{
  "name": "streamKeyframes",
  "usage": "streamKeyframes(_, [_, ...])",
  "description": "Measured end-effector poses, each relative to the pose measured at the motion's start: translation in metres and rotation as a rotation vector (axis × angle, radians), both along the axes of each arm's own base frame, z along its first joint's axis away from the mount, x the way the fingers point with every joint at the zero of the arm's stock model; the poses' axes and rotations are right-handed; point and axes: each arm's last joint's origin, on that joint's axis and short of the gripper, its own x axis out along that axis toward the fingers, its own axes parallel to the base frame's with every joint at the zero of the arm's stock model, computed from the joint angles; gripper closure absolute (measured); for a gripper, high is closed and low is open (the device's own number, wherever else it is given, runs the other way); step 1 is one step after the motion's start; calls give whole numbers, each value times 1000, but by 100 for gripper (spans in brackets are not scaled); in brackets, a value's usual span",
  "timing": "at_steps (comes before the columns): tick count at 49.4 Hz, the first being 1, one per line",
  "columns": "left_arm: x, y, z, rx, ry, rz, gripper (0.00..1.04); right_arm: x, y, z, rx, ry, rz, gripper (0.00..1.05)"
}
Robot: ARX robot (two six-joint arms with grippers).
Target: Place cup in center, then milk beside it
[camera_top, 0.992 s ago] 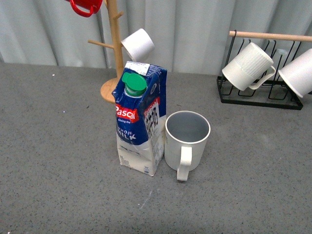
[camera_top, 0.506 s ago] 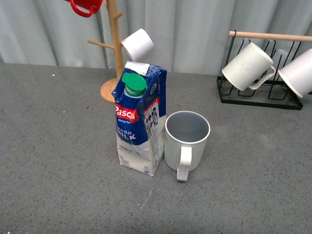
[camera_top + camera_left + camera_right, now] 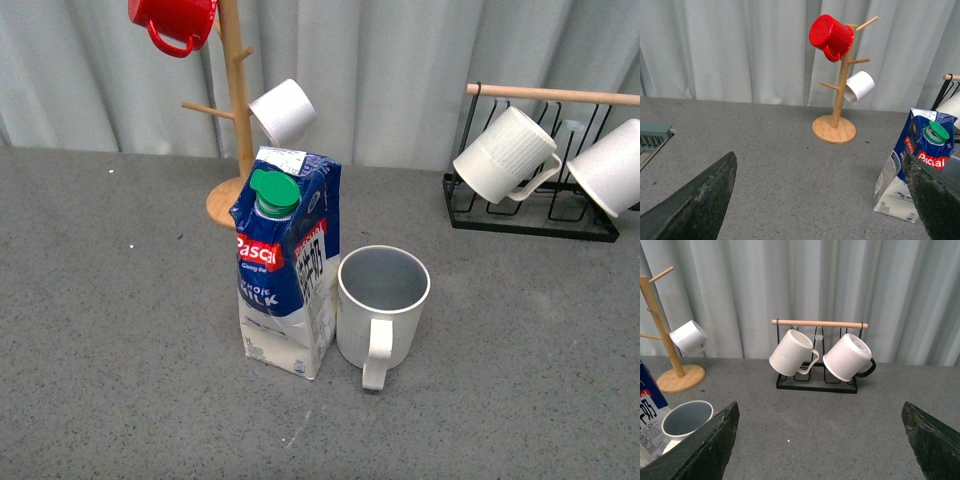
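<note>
the cup (image 3: 383,303) stands mid-table with the milk (image 3: 285,265) just beside it, nearly touching; both steps look done; left gripper (image 3: 815,210) and right gripper (image 3: 820,450) gape wide, empty; next move is only retreat.

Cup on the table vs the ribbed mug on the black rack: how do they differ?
The cup stands upright on the grey table, mouth up; the ribbed mug hangs tilted on the black rack, off the table. The cup is right beside the milk carton; the ribbed mug has another white mug next to it. Both are whitish with loop handles.
</note>
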Motion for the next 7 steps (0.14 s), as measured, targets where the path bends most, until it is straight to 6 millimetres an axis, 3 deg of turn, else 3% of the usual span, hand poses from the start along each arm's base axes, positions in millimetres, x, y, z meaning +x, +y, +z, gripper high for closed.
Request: streamKeyframes(7, [0, 0, 0, 0, 0, 0, 7, 0, 0, 0, 0, 0, 0, 9])
